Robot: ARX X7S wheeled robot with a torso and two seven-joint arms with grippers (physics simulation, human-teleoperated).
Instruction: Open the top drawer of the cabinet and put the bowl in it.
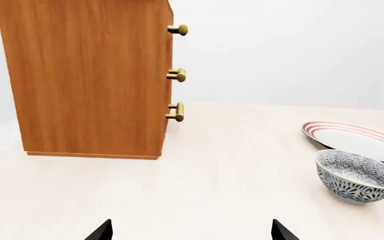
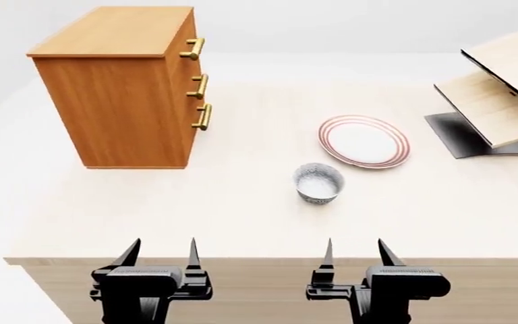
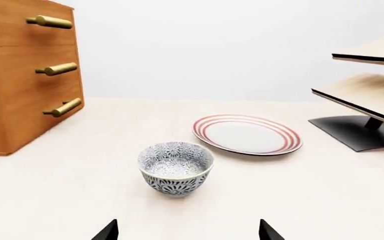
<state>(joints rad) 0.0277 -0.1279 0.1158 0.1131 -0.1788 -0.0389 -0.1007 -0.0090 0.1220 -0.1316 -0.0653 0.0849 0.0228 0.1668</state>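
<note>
- Cabinet [image 2: 119, 88] stands on the desk [image 2: 241, 223] at about 10 o'clock in the head view, its front turned toward 3 o'clock, so the three brass handles show edge-on. All three drawers look shut; nothing of the task is done yet.
- Top drawer [image 2: 185, 40] carries the uppermost handle [image 2: 193, 48]. The other two handles sit close below it and look identical.
- Bowl [image 2: 318, 182] sits upright on the desk near centre, roughly 12 o'clock from the right gripper [image 2: 353, 251], just beside the plate [image 2: 364, 141] but not touching it as far as I can tell.
- Shelf rack [image 2: 498, 88] stands at 2 o'clock, well apart from the bowl.
- Risk: hooking the middle handle instead of the top one, since they are stacked tight and are being approached from the side.
- Risk: the pull must run toward 3 o'clock; an off-axis pull could likely slip the jaws off the bar or drag the cabinet across the desk.
- Risk: an opened drawer extends toward the plate and bowl side; a reaching arm may knock it or the bowl.
- Risk: the bowl is deep and round, so a rim pinch may tip it or let it slide against the plate.
- Left gripper [image 2: 160, 251]: jaws spread wide, holding nothing, touching nothing, hovering at the near desk edge.
- Right gripper: jaws likewise wide apart, empty, clear of the bowl.
</note>
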